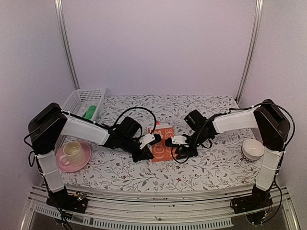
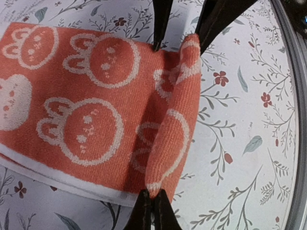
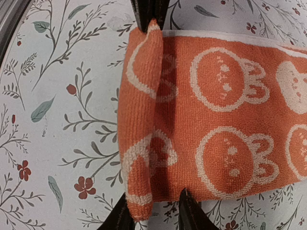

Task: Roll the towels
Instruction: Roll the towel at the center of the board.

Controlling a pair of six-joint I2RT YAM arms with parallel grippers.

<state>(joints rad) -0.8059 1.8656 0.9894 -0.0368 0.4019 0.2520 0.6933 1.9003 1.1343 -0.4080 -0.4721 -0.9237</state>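
While the orange-red terry towel with white rabbit faces (image 2: 91,110) lies on the floral-patterned table (image 3: 57,120), the left fingers (image 2: 140,216) pinch one end of its raised folded edge; the right fingers (image 3: 194,215) stand narrowly apart, straddling the opposite end.

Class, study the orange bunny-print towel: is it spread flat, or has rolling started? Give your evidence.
Just started: the orange towel has one end curled over into a raised ridge; the rest lies flat.
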